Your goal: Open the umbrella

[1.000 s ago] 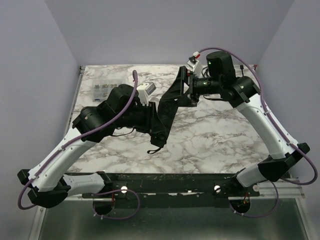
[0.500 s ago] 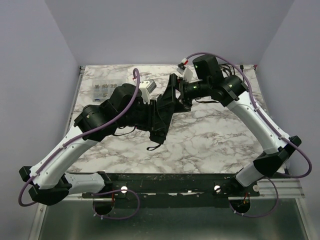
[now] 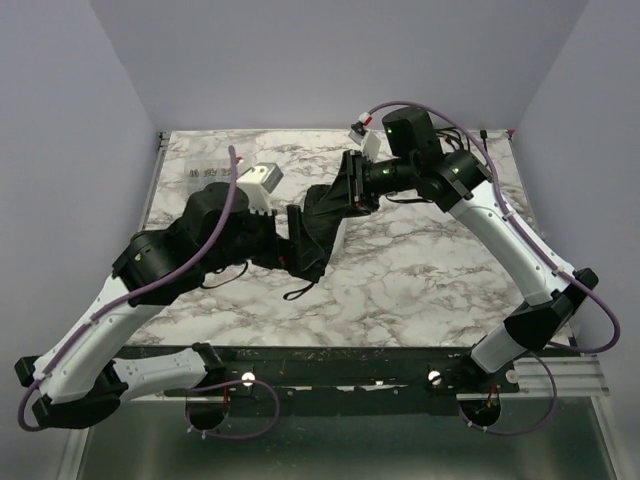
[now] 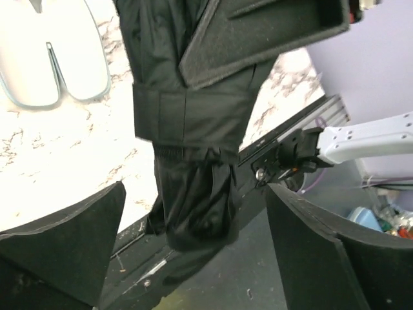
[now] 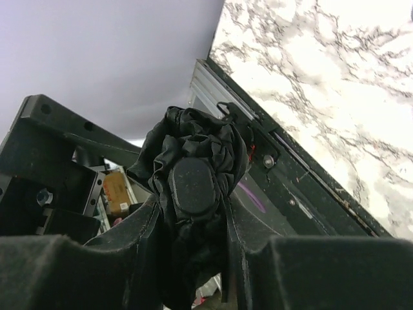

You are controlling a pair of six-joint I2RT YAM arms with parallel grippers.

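The umbrella (image 3: 316, 222) is a folded black bundle held in the air over the marble table, its strap band still wrapped round it. My right gripper (image 3: 353, 184) is shut on its far upper end. In the right wrist view the fingers press the bunched fabric from both sides just below the umbrella's (image 5: 193, 169) rounded cap, right gripper (image 5: 193, 242). My left gripper (image 3: 287, 243) stands open around the lower end. In the left wrist view the umbrella (image 4: 193, 123) hangs between the wide-apart fingers without touching them, left gripper (image 4: 193, 210). A padded finger (image 4: 271, 32) of the right gripper lies across the fabric above.
A small clear compartment box (image 3: 204, 175) sits at the table's back left. A thin black loop (image 3: 297, 292) dangles from the umbrella's low end high above the marble. The black front rail (image 3: 330, 362) runs along the near edge between the arm bases.
The left gripper let go of the umbrella, opened wide and drew back to the left. The right gripper moved in to the left and shut on the umbrella's upper end.
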